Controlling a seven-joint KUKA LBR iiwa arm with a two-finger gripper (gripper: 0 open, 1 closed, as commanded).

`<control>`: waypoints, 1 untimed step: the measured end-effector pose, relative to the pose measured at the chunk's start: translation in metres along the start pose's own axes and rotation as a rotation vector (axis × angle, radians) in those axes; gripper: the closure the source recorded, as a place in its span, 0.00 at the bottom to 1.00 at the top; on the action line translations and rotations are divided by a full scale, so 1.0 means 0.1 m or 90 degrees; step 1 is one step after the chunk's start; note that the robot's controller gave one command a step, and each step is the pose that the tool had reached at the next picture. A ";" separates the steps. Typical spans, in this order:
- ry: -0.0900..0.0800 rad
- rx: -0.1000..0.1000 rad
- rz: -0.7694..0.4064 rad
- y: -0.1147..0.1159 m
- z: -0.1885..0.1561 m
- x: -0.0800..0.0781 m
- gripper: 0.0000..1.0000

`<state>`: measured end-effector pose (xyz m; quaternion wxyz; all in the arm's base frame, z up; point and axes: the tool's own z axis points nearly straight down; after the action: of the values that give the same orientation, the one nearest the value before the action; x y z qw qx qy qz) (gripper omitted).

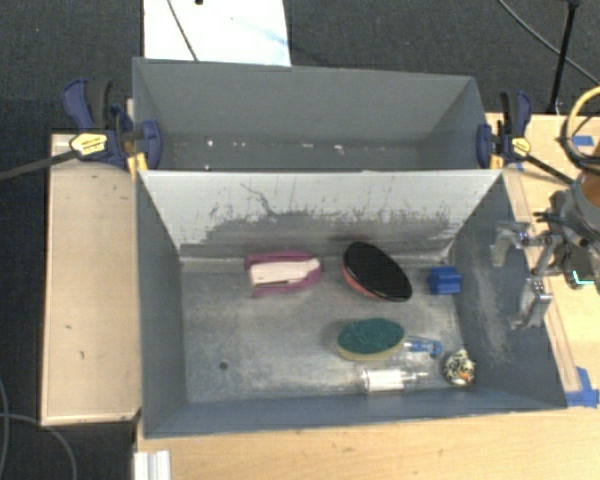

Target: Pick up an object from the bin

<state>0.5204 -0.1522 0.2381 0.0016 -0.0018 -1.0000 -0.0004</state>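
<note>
Blue block [443, 282], small and squarish, is the thing nearest the gripper [523, 280]. It lies on the floor of the grey metal bin [230, 348], close to the foot of the right wall and just right of a black oval disc.

In the camera view the gripper hangs at the right side of the bin, over the upper part of the sloping right wall and close to the rim. It is apart from every loose thing. Whether it is open or closed I cannot tell, and I see nothing in its hold.

The black oval disc [377, 271] has a reddish edge along its lower left side and lies near the back wall. Left of it, clearly apart, lies a pink and white stapler-like thing [283, 273].

Nearer the front lies a round green pad [370, 338]. Just below and right of it is a clear tube-like piece [392, 377] with a small blue bit at its upper right end. A small mottled ball [459, 368] sits just beside that piece, near the front right corner.
</note>
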 end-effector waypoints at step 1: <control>-0.001 0.000 -0.162 1.04 1.70 0.08 0.00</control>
<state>0.5126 -0.0476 0.0684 0.0011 0.1249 -0.9922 -0.0009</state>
